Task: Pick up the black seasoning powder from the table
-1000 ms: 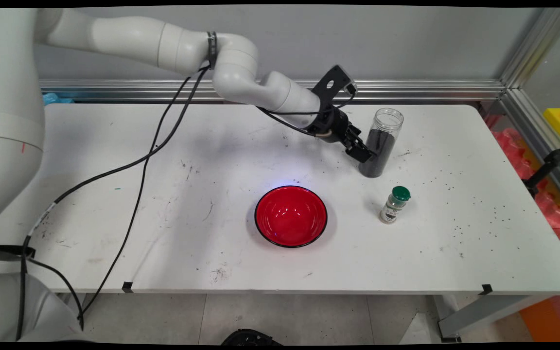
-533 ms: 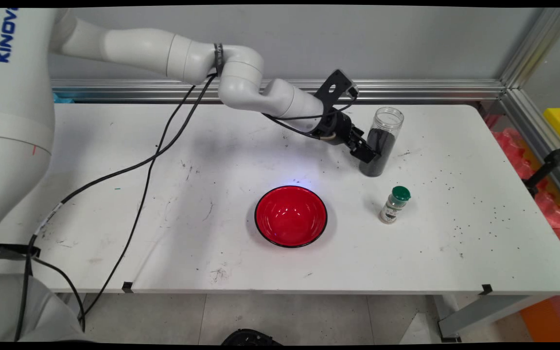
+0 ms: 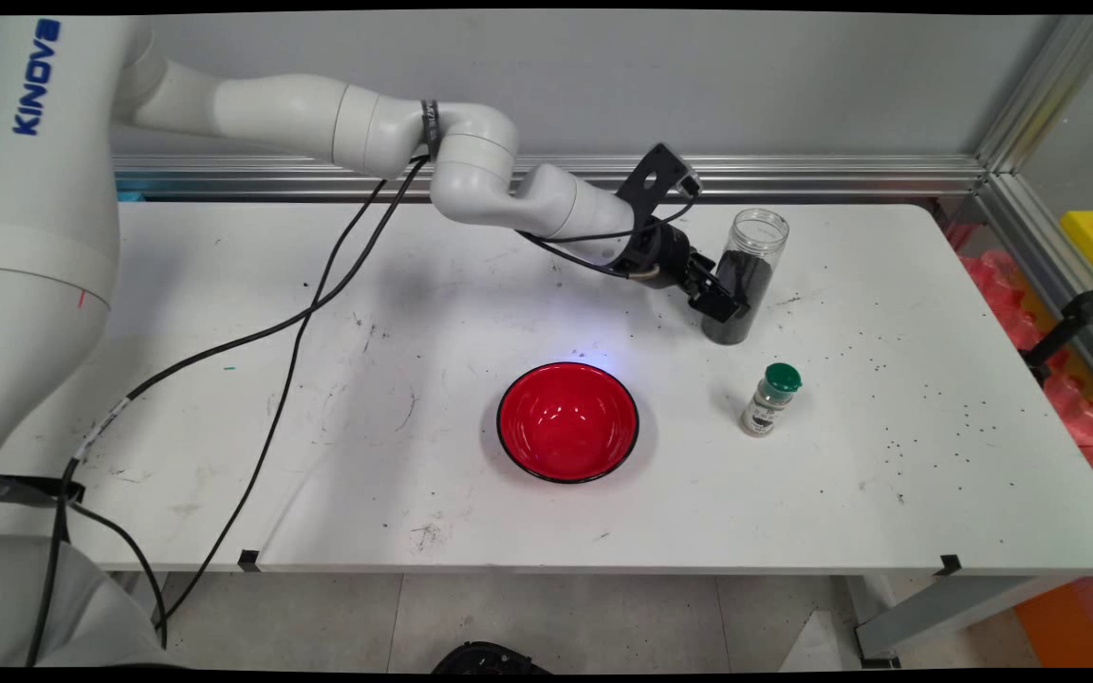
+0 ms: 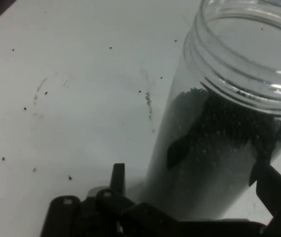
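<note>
The pincer (image 3: pixel 725 302) is spread around the lower body of the open jar (image 3: pixel 744 277), which stands upright on the counter (image 3: pixel 224 285) and is kept steady by its dark grains, with the red bowl (image 3: pixel 567 421) and green-capped shaker (image 3: pixel 770 398) nearer the front.

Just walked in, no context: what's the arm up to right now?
The white arm's black two-finger gripper is at the tall clear plastic jar of dark granules, which stands upright and lidless on the white table. Its fingers straddle the jar. A red bowl and a small green-capped shaker bottle stand nearer the camera, untouched.
</note>
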You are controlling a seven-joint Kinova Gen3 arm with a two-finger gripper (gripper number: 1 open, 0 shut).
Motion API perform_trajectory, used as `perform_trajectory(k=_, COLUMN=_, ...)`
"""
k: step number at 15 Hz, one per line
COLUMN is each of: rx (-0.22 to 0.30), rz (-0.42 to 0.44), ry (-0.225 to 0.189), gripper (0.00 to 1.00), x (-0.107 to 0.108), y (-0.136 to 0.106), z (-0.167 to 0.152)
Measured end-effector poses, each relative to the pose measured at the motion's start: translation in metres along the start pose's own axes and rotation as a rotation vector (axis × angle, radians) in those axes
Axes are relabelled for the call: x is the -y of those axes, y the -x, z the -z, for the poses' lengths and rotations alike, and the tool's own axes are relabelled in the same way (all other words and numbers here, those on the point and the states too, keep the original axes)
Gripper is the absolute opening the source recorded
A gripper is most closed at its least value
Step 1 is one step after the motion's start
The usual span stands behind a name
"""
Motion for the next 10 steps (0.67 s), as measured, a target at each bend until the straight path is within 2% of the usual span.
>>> perform_trajectory(k=10, rx=-0.025, rz=0.002, ry=0.013, gripper=1.00, x=-0.002, y=0.008, z=-0.011)
